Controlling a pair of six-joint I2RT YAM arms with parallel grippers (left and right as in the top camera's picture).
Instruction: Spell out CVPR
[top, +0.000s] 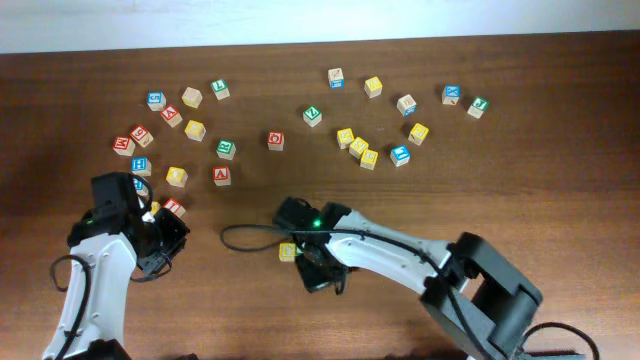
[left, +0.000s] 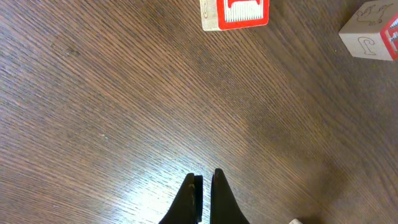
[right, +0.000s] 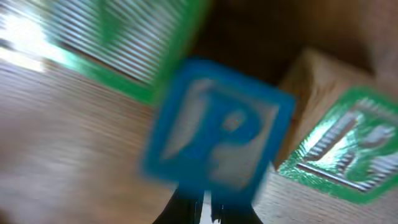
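In the right wrist view a blue P block (right: 214, 134) fills the middle, blurred, right in front of my right gripper (right: 205, 198), whose fingers are close together and touch its near edge. A green R block (right: 348, 155) lies to its right and another green block (right: 124, 37) to its upper left. In the overhead view my right gripper (top: 322, 270) covers these blocks, and a yellow block (top: 288, 252) sits just left of it. My left gripper (left: 205, 179) is shut and empty over bare wood at the lower left (top: 160, 255).
Many loose letter blocks are scattered across the far half of the table, such as a red one (top: 276, 140) and a yellow cluster (top: 358, 148). Two red blocks lie beyond my left gripper.
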